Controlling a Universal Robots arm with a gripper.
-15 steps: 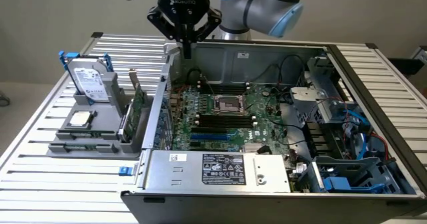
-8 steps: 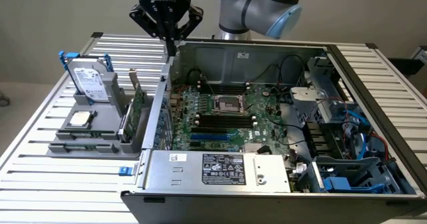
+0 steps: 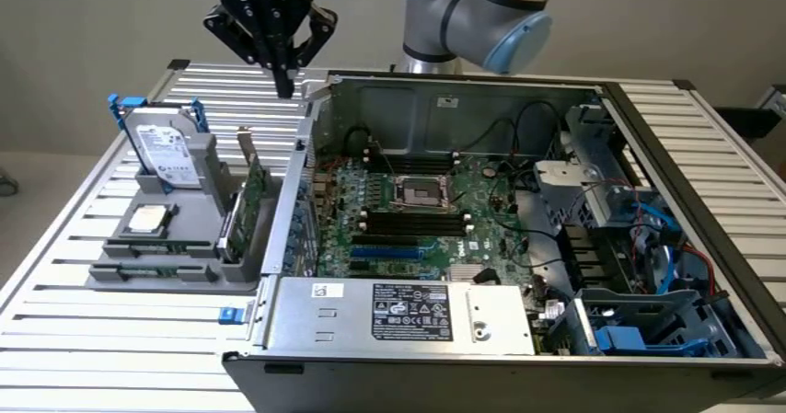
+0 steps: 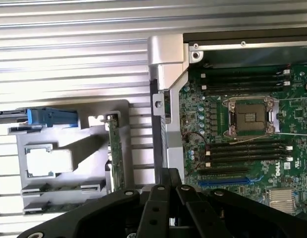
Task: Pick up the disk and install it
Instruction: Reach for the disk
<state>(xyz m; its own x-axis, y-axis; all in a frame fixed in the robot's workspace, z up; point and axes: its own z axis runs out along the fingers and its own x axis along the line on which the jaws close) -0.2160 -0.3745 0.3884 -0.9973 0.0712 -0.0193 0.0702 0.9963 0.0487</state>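
- The disk (image 3: 165,151) stands upright on its edge in a slot at the far end of a gray holder (image 3: 123,270). Its white label faces the exterior view and a blue bracket frames it.
- Nothing touches the disk; it has not been picked up.
- Just in front of it, a square silver chip (image 3: 150,218) lies flat in the same holder.
- A green card (image 3: 249,206) stands on edge along the side of the holder toward the exterior view's right, next to the computer.
- My gripper (image 3: 285,80) hangs in the air above the table, higher than the disk and off to the exterior view's right of it, near the far corner of the open computer case (image 3: 443,109).
- Its fingers are pressed together, pointing down, and they hold nothing.
- From my wrist view, the black fingers (image 4: 161,198) sit over the gap between the holder and the case wall.
- Inside the case lies the green main board (image 3: 418,220), its processor socket bare.
- A gray power box (image 3: 406,312) with a printed label sits at the near edge.
- Everything rests on a slatted metal table (image 3: 110,349).
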